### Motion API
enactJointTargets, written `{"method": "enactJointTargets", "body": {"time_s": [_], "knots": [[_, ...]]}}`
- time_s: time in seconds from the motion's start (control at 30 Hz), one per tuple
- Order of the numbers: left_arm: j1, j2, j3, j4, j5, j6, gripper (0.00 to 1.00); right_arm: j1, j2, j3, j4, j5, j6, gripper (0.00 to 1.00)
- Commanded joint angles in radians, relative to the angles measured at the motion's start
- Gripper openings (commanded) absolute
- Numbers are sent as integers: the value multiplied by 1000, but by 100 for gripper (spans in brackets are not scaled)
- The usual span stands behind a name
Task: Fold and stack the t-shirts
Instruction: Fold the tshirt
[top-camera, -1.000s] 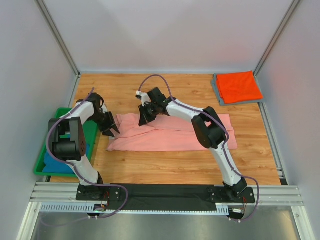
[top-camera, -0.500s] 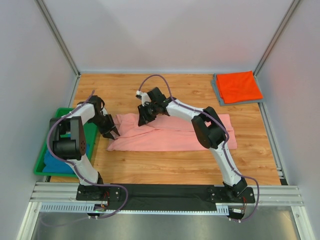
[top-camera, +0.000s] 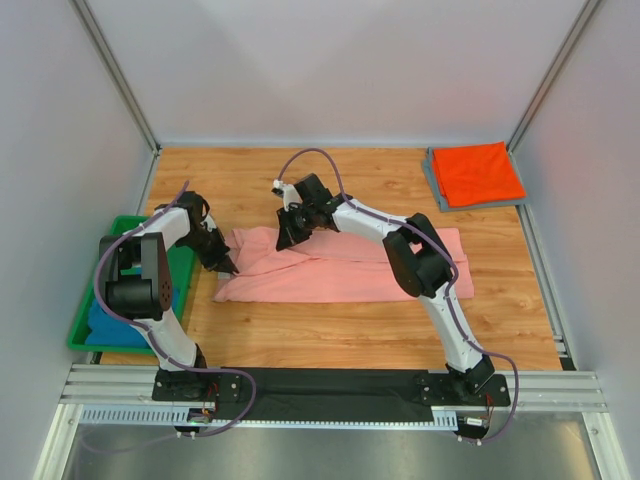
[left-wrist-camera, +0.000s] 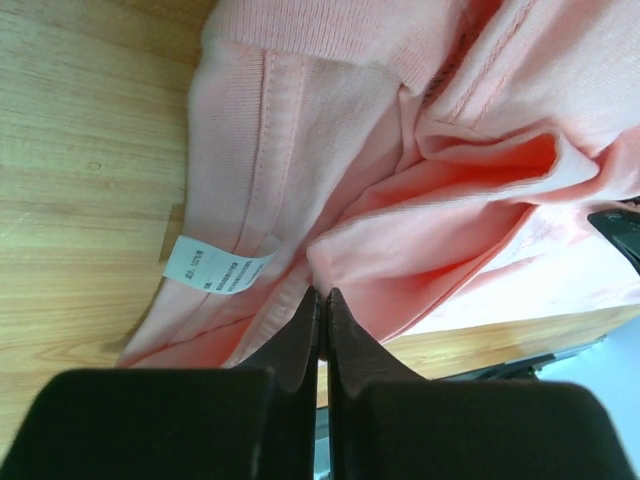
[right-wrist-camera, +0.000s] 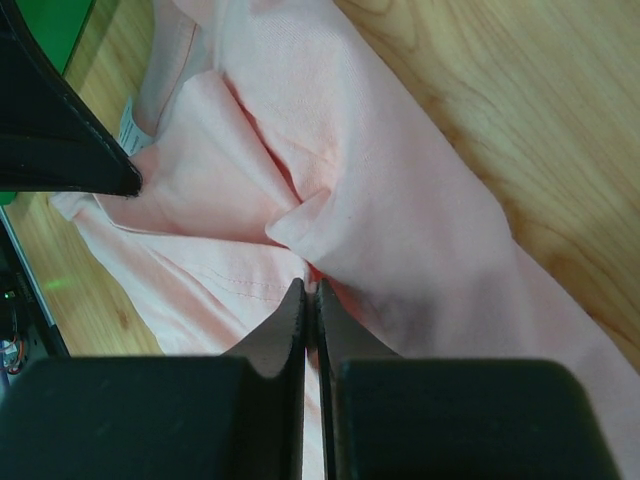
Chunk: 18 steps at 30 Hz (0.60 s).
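Note:
A salmon-pink t-shirt (top-camera: 345, 268) lies crumpled lengthwise across the middle of the wooden table. My left gripper (top-camera: 228, 266) is at its left end, shut on a fold of the pink cloth (left-wrist-camera: 440, 230) beside the white care label (left-wrist-camera: 215, 268). My right gripper (top-camera: 290, 240) is over the shirt's back left part, shut on a raised pink fold (right-wrist-camera: 330, 215). A bright orange-red t-shirt (top-camera: 478, 172) lies folded on a grey one (top-camera: 432, 182) in the back right corner. A teal-blue t-shirt (top-camera: 105, 325) sits in the bin.
A green plastic bin (top-camera: 183, 270) stands at the left edge of the table, close to my left arm. Grey enclosure walls ring the table. Bare wood shows behind and in front of the pink shirt.
My left gripper has slid slightly right onto the shirt's left end and gone from open to shut on the cloth. The right arm has barely moved.

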Motion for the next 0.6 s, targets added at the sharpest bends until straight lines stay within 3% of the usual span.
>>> {"method": "enactJointTargets", "body": {"time_s": [0.0, 0.2, 0.4, 0.43, 0.5, 0.57], "knots": [[7, -22, 10, 4, 39, -12, 0, 5, -79, 17, 24, 17, 8, 0], [7, -62, 34, -33, 37, -34, 0, 5, -94, 26, 10, 30, 17, 2], [1, -102, 50, -58, 34, -46, 0, 5, -94, 38, -21, 48, 20, 17], [1, -102, 45, -61, 36, -52, 0, 5, -94, 43, -27, 45, 19, 17], [-15, -110, 45, -70, 36, -66, 0, 5, -99, 37, -26, 30, 17, 3], [-30, -125, 42, -78, 15, -83, 0, 5, -105, 26, -21, 18, 14, 0]]}}
